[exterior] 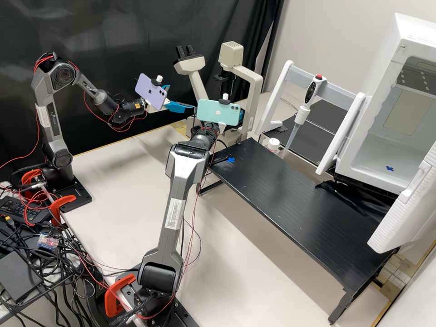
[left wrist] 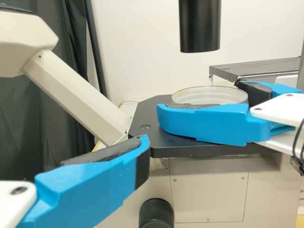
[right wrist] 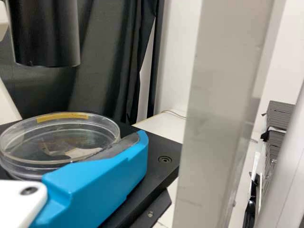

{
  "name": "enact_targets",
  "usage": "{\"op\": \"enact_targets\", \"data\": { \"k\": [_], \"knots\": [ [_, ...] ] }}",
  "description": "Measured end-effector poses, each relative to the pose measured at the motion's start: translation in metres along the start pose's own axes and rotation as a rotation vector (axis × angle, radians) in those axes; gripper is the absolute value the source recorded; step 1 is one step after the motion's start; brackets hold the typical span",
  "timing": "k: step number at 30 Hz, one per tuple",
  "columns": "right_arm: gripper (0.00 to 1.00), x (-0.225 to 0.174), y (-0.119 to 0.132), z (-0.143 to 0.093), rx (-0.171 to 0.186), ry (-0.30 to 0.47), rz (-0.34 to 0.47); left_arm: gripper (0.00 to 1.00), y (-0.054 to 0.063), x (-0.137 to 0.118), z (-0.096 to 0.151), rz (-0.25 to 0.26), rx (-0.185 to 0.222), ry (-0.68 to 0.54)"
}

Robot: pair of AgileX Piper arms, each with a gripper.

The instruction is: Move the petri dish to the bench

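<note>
- Blue fingers on my right gripper (exterior: pixel 241 114) are clamped on the petri dish (right wrist: pixel 61 135), their dark pads at opposite sides of it.
- One of these fingers (left wrist: pixel 204 124) lies along the dish's side nearer my left gripper (exterior: pixel 180 97); the other's pad meets the rim across from it.
- The dish, clear and round with a yellow strip (right wrist: pixel 62 117) at its rim, sits level over the microscope's black stage (left wrist: pixel 145 137), below a black cylinder (left wrist: pixel 200 23). Whether its base touches the stage, I can't tell.
- My left fingers stand apart; the dish is out past them, not touching.
- The black worktop (exterior: pixel 290 195) lies beside the microscope (exterior: pixel 254 91), a blue mark (exterior: pixel 231 160) at its near end.
- Behind that worktop, I see a pipette (exterior: pixel 302 113) hanging upright and a white cabinet (exterior: pixel 363 150).
</note>
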Motion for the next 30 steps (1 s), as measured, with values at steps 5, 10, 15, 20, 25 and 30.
{"op": "enact_targets", "data": {
  "k": [5, 10, 15, 20, 25, 30],
  "knots": [
    [0.00, 0.0000, 0.0000, 0.0000, 0.001, 0.000, 0.000, 1.00, 0.0000, 0.0000, 0.0000, 0.000, 0.000, 0.000],
    [0.00, 0.0002, 0.0009, 0.0006, 0.001, 0.007, -0.002, 1.00, 0.0000, 0.0000, 0.0000, 0.000, 0.000, 0.000],
    [0.00, 0.0003, 0.0020, 0.0025, 0.001, 0.006, -0.002, 1.00, 0.0000, 0.0000, 0.0000, 0.000, 0.000, 0.000],
    [0.00, 0.0002, 0.0021, 0.0025, 0.009, 0.007, 0.000, 1.00, 0.0000, 0.0000, 0.0000, 0.000, 0.000, 0.000],
    [0.00, -0.0010, -0.0010, 0.0060, 0.005, 0.008, 0.008, 1.00, 0.0000, 0.0000, 0.0000, 0.000, 0.000, 0.000],
    [0.00, -0.0053, -0.0015, 0.0077, 0.004, 0.011, 0.018, 1.00, 0.0000, 0.0000, 0.0000, 0.000, 0.000, 0.000]
  ]
}}
